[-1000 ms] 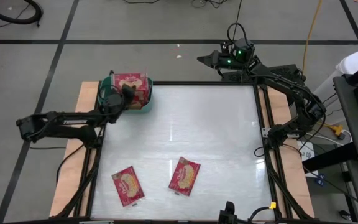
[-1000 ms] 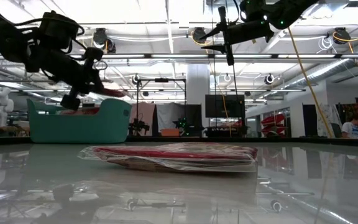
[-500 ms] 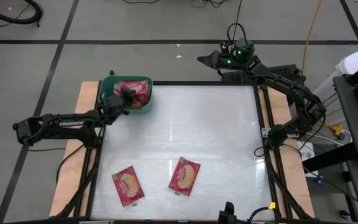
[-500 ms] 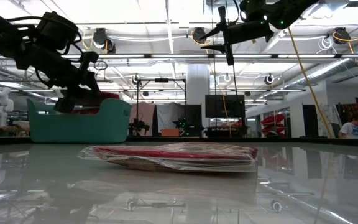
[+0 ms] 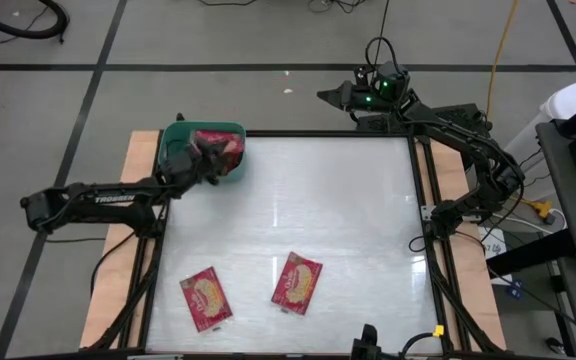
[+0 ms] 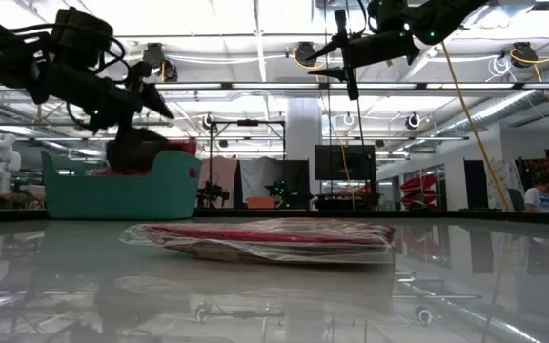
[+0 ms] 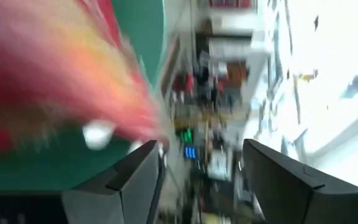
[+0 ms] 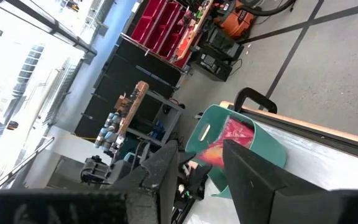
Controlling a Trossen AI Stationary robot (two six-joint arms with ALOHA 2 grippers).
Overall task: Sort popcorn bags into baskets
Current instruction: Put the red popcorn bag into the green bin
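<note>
From above, we see the left tool (image 5: 200, 160) poised over the near edge of the teal-green basket (image 5: 172, 138), which sits at the far left corner of the white surface (image 5: 298, 200). Its wrist view shows the two dark fingers (image 7: 132, 180) standing apart with nothing between them, so we read the tool as open and gripping nothing. A red popcorn bag (image 5: 220, 147) lies inside the basket just beyond the fingertips; in the left wrist view it is only a red and yellow blur against the green wall, and we cannot tell whether it touches the fingers.

From surface height, the left tool (image 6: 146, 100) hangs above the basket (image 6: 122, 186), with a dark shape and a bit of red showing over the rim.

Two more popcorn bags lie flat near the front edge of the surface, well apart from the basket: one toward the left (image 5: 206, 298), the other near the middle (image 5: 297, 282). The low view shows a bag (image 6: 265, 238) close to the camera.

The right tool (image 5: 330, 96) waits raised beyond the far edge of the surface, toward the right. Its fingers (image 8: 166, 168) stand a little apart and hold nothing; past them we see the basket (image 8: 253, 143) with its red bag.
</note>
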